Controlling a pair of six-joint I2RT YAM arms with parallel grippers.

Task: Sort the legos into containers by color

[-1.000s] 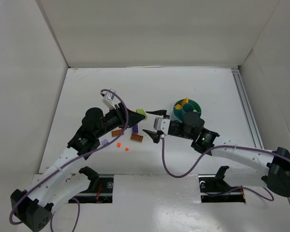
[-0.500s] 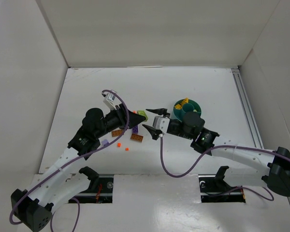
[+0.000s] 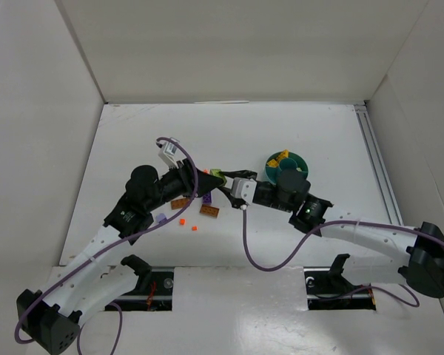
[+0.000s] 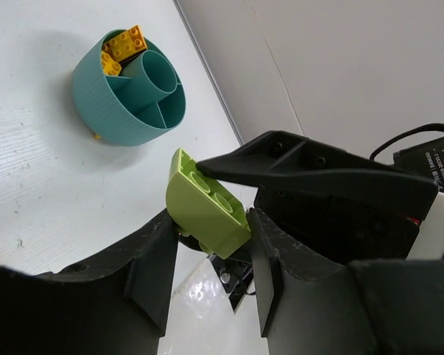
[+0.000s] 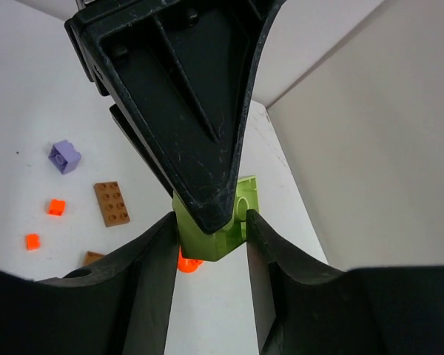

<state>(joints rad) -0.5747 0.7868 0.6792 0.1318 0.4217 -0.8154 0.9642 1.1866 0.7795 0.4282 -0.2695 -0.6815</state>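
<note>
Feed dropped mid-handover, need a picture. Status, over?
Left end effector shut on lime brick. Right end effector shut on same brick. Teal tub holds yellow bricks in one wedge; nothing blocking it.

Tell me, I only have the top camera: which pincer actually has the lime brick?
Observer: The left wrist view shows the lime brick clamped between the fingers of the left pincer.
Operator: And the right one?
Observer: In the right wrist view, the brick fills the gap between the fingers of the right pincer, so both pincers are on it.
Operator: Is the tub free?
Observer: The left wrist view shows yellow bricks in one wedge of the teal tub; no bricks show in its other wedges.
</note>
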